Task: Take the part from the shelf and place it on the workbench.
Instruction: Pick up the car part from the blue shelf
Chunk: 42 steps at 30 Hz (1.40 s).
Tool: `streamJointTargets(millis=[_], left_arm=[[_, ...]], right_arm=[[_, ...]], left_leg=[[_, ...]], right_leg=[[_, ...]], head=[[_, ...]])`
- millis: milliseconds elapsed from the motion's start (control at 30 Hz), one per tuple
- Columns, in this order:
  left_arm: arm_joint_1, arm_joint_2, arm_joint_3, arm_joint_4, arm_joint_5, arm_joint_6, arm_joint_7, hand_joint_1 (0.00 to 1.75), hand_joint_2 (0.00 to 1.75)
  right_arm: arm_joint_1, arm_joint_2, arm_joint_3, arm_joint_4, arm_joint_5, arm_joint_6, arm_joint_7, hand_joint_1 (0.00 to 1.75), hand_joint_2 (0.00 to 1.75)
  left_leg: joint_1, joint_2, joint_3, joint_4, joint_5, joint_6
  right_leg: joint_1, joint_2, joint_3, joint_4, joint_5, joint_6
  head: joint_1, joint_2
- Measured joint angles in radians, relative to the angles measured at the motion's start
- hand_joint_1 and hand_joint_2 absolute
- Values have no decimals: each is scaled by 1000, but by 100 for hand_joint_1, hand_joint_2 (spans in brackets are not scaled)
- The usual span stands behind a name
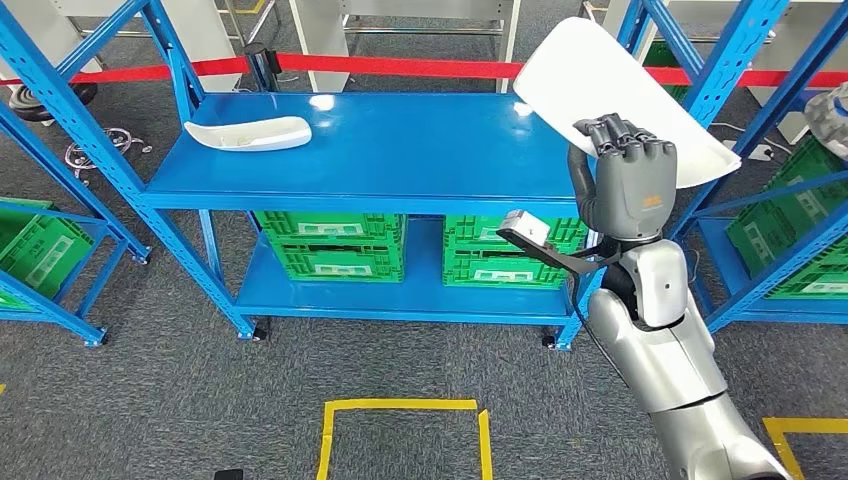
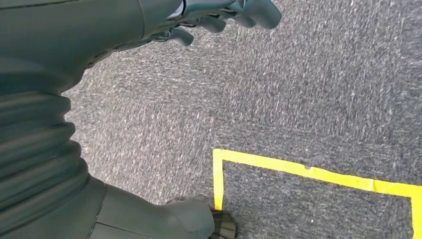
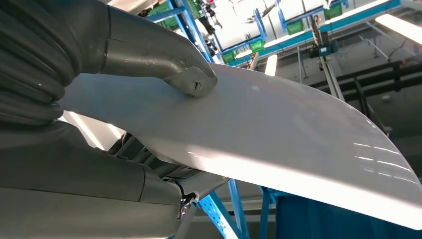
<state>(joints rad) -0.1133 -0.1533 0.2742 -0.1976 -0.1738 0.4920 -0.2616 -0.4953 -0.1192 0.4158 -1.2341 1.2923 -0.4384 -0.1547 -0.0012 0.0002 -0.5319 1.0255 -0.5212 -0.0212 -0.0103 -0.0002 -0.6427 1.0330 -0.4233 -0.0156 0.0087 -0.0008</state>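
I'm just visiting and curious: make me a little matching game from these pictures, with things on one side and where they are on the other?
Things:
1. large white part
2. smaller white part
3. green crates
4. yellow tape

Places:
A. on the grey floor
B. on the lower level of the blue shelf
C. held up in the right robot hand
D. lying on the top level of the shelf

Pairs: 1-C, 2-D, 3-B, 4-A
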Motion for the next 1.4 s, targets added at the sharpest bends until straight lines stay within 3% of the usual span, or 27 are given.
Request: streamJointTargets(millis=[100,133,200,267,300,333,367,467,500,567,700,867,933,1267,1400], left_arm=[[0,0,0,0,-6,0,5,0,175],[-1,0,0,0,-8,0,6,0,175],[-4,0,0,0,-12,0,8,0,175],[-5,1,0,0,-14,0,9,0,175],[-4,1,0,0,-14,-1,9,0,175],[-4,1,0,0,-15,-1,9,0,175],[-4,1,0,0,-15,-1,9,0,175],[-5,1,0,0,-15,-1,9,0,175],[-5,1,0,0,-15,-1,8,0,175],[-5,1,0,0,-15,-1,5,0,175],[-4,5,0,0,-20,-26,-31,0,175],[-1,11,0,0,-20,-56,-61,0,175],[1,13,0,0,-20,-61,-64,0,175],[2,19,-1,0,-34,-65,-71,0,175],[2,22,-1,-1,-28,-109,-104,0,175]], right_arm=[[0,4,-8,0,8,-1,0,175,175],[0,5,-11,0,10,-1,0,175,175],[0,5,-17,0,14,-1,0,175,175],[4,5,-22,0,17,-1,0,175,175],[6,5,-23,0,17,-1,0,175,175],[7,5,-24,1,17,-1,0,175,175],[8,5,-26,1,18,-1,0,175,175],[4,6,-31,1,23,-1,0,175,175],[3,7,-34,1,25,-2,1,175,175],[4,9,-38,1,28,-2,4,175,175],[17,9,-51,-1,40,9,12,175,175],[50,7,-70,-1,49,28,21,175,175],[64,6,-78,0,52,35,23,175,175],[103,3,-113,0,66,57,32,175,175],[104,-1,-126,5,70,70,31,175,175]], left_leg=[[-3,0,-3,-12,15,21],[-2,1,-5,-16,24,29],[1,4,-17,-20,42,42],[0,5,-38,-17,56,47],[0,5,-48,-15,62,46],[0,5,-59,-11,67,45],[0,5,-68,-7,71,44],[-2,4,-87,9,78,34],[-3,4,-90,11,80,29],[-4,5,-94,11,84,19],[-5,5,-101,-1,82,35],[-4,4,-100,-13,111,12],[-3,4,-102,-13,115,7],[-3,4,-106,-13,115,7],[-3,3,-108,-11,115,7]], right_leg=[[-3,0,-2,-5,13,19],[-4,0,-8,6,1,24],[-6,1,-41,86,-63,31],[-5,2,-90,221,-142,36],[-5,2,-102,268,-163,37],[-5,2,-96,279,-166,38],[-5,2,-68,248,-152,37],[-2,1,60,49,-97,27],[0,1,80,14,-92,22],[3,2,80,1,-86,14],[4,4,74,-5,-74,9],[6,4,60,-2,-64,-3],[6,4,57,-2,-62,-4],[5,4,55,-2,-62,-4],[4,3,54,-2,-60,-1]], head=[[0,0],[1,0],[4,0],[5,0],[5,0],[5,0],[5,0],[5,0],[5,0],[4,0],[4,0],[3,0],[4,0],[4,0],[4,0]])
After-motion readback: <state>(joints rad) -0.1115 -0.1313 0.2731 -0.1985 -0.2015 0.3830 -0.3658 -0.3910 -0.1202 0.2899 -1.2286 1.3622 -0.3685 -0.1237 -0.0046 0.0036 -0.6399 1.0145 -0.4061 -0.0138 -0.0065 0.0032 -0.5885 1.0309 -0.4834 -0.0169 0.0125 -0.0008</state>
